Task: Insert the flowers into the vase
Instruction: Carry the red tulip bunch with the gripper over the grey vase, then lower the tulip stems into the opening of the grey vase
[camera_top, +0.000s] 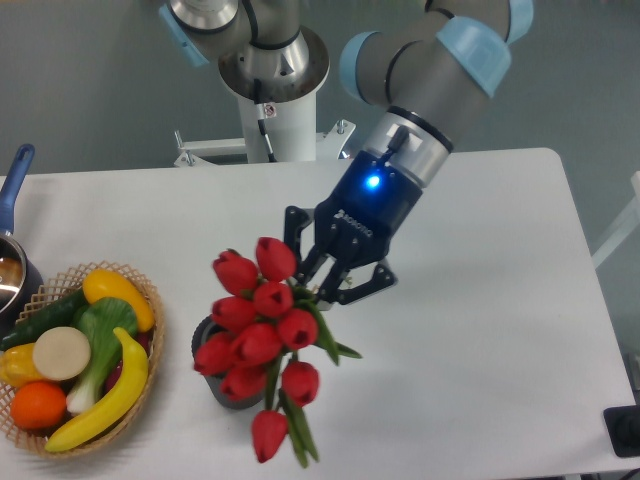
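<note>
White table is being occupied by dark grey vase, wicker basket w/ toy produce, pot at left edge.

We are looking down on a white table with rounded corners, lying under even, soft light. Behind it a plain grey-teal wall or floor is filling the upper part of the view. A white metal bracket is sitting along the table's far edge.
</note>
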